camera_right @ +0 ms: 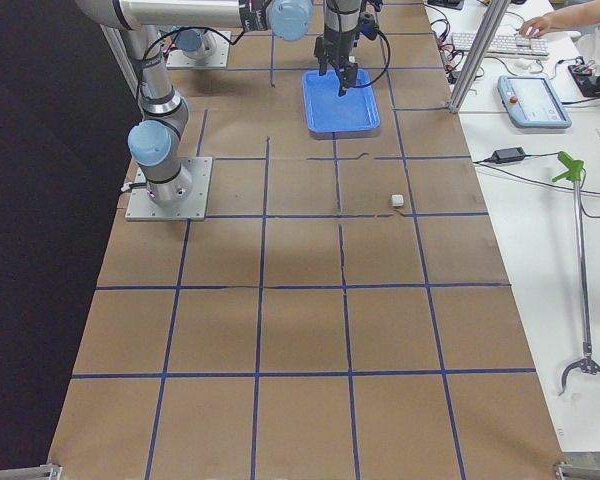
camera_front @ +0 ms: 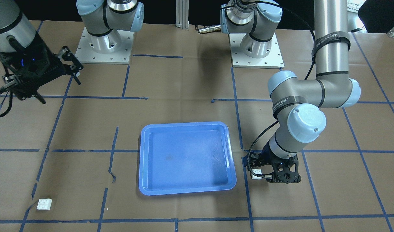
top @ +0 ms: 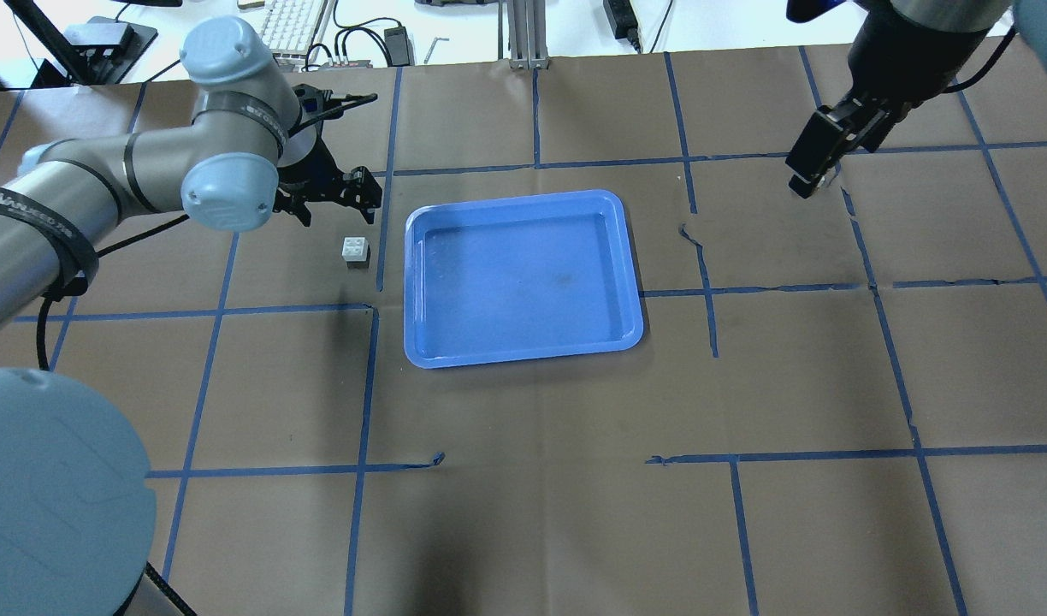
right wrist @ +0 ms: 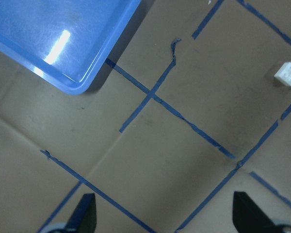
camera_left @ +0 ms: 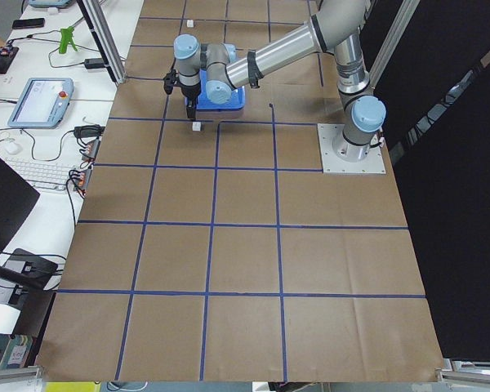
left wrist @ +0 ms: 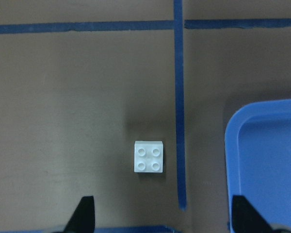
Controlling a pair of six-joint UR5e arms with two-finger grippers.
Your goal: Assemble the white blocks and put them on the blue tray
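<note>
One white block (left wrist: 149,157) lies on the brown paper just left of the blue tray (top: 523,274). It also shows in the overhead view (top: 356,251) and the front view (camera_front: 257,174). My left gripper (left wrist: 165,216) hovers open above it, with the block ahead of the fingertips and not between them. The second white block (camera_front: 44,204) lies alone near the table's far edge on my right, and shows in the right wrist view (right wrist: 287,74). My right gripper (top: 810,180) hangs open and empty high over the table, apart from that block. The tray (camera_front: 185,158) holds nothing.
Blue tape lines form a grid on the brown paper. The two arm bases (camera_front: 103,45) stand on metal plates at the robot's side. A desk with keyboard and cables (camera_left: 41,171) runs beyond the table's far edge.
</note>
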